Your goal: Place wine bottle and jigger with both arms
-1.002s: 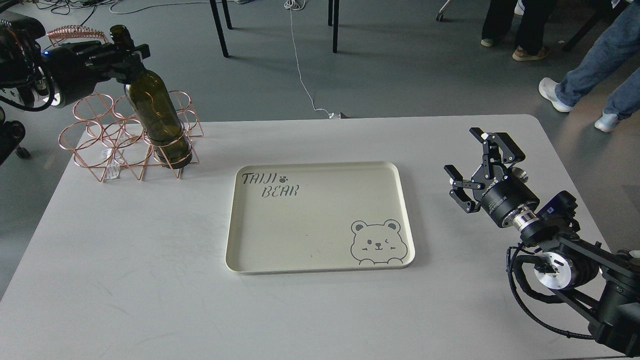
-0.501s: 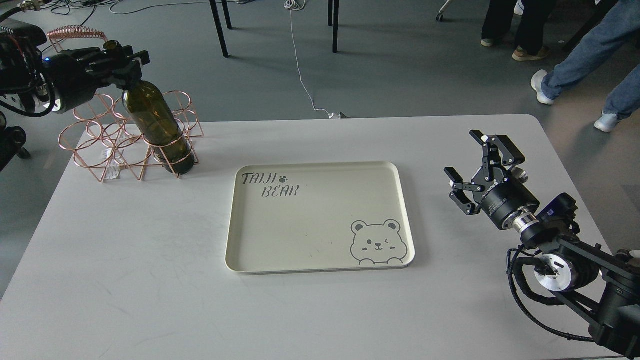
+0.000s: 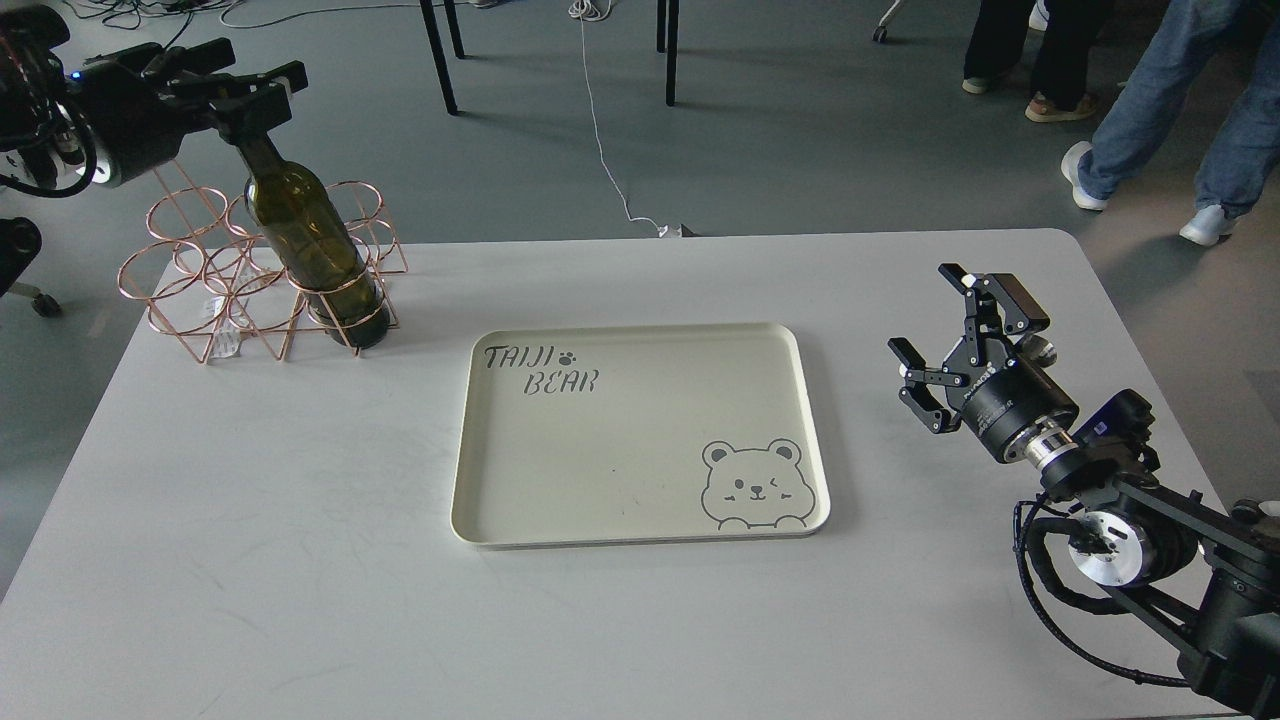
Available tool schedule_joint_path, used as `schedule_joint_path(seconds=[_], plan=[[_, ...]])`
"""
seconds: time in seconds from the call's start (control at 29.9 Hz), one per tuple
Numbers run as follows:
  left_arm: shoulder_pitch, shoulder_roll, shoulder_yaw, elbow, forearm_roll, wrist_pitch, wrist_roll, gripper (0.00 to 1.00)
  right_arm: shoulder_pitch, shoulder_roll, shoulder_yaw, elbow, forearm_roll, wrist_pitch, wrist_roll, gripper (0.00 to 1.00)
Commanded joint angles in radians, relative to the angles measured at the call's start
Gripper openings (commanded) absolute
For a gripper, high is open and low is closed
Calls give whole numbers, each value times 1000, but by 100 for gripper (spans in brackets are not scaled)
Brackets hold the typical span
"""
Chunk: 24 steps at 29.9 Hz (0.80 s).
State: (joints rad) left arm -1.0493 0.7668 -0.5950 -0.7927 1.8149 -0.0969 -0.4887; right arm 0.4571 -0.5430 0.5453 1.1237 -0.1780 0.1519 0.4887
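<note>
Olive-green bottle [image 3: 305, 235] leaning in copper rack [image 3: 262, 278], left gripper [image 3: 250, 100] open at neck. Right gripper [image 3: 950, 335] spread wide, empty, beside cream tray [image 3: 640, 520].

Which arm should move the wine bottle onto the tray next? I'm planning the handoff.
Left. The left gripper is at the wine bottle neck, in the copper rack. The right gripper hangs open and empty beyond the tray. A jigger shows partly behind the right gripper.
</note>
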Motion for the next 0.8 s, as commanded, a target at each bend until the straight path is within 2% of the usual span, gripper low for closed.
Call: schedule_joint_path(seconds=[0.0,0.17,0.37,0.47,0.57,0.77], plan=[[-101,9,1,-2,-35,-9,0,97,0,8,19,1,0,2,0,99],[-241,12,-2,-58,-297,-11,0,98,0,28,47,2,-1,2,0,99],[-236,17,12,-348,-932,-12,0,98,2,83,70,1,0,3,0,99],[-152,9,11,-471,-1126,-12,0,98,2,93,71,-5,0,0,0,99],[-31,-3,8,-563,-1163,-9,0,98,2,94,70,-15,-1,-2,0,99],[283,-113,-84,-589,-1165,-14,0,98,9,95,68,-44,0,3,0,99]])
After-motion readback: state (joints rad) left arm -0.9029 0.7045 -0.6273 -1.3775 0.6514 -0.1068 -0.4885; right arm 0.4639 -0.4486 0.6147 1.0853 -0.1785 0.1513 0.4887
